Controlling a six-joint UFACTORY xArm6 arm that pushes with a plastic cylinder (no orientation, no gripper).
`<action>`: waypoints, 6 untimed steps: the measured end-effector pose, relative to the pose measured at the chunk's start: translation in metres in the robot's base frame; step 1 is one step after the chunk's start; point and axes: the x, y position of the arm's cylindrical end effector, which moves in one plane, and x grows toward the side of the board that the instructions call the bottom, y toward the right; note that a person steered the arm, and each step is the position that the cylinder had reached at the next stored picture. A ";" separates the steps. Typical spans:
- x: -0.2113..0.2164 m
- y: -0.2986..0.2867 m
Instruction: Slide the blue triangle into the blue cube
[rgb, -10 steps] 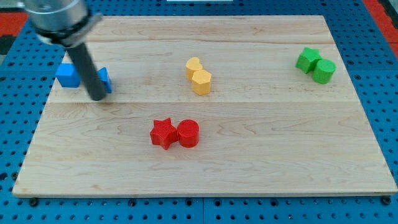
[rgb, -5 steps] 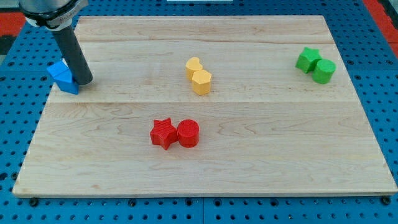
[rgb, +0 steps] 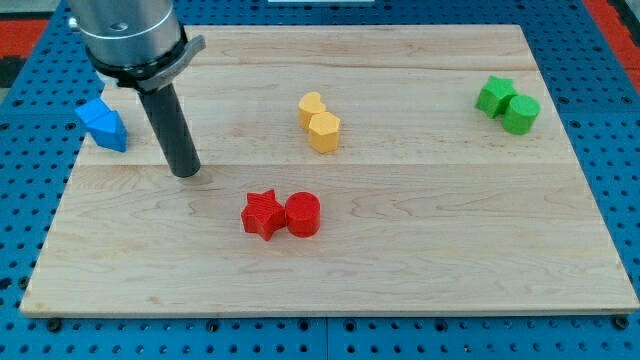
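Observation:
The blue cube (rgb: 94, 113) and the blue triangle (rgb: 113, 131) sit pressed together at the board's left edge, the triangle at the cube's lower right. My tip (rgb: 186, 171) rests on the board to the right of and slightly below the blue pair, clear of them by a short gap. The rod rises up and to the left from the tip toward the arm's grey body at the view's top left.
A yellow heart (rgb: 312, 106) and yellow hexagon (rgb: 325, 131) touch near the middle top. A red star (rgb: 262, 214) and red cylinder (rgb: 303, 214) touch below centre. A green star (rgb: 494, 94) and green cylinder (rgb: 520, 114) sit at the right. The wooden board (rgb: 400, 270) lies on a blue pegboard.
My tip pushed the blue triangle left against the blue cube, shifting both toward the board's left edge, then drew away to the right and down.

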 end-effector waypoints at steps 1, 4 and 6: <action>0.000 0.011; 0.000 0.041; 0.000 0.051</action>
